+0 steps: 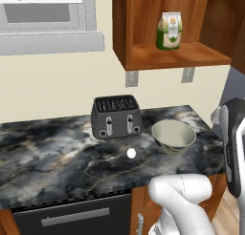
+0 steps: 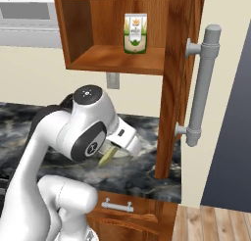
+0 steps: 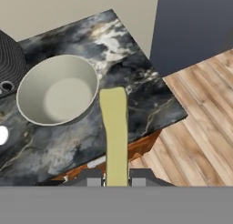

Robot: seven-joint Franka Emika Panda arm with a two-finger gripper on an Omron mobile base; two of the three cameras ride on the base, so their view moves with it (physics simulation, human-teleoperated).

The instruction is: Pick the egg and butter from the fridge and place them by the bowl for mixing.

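Fingers (image 3: 93, 178) clamped on flat pale-yellow butter stick (image 3: 114, 132), above dark marble counter (image 3: 136, 95) beside round beige bowl (image 3: 57, 93). Risk: release near edge, stick tips off.

Butter (image 3: 114, 136) pale olive-yellow; bowl (image 3: 58, 89) beige-grey; egg (image 1: 131, 153) white; counter (image 1: 52, 157) black-marbled.
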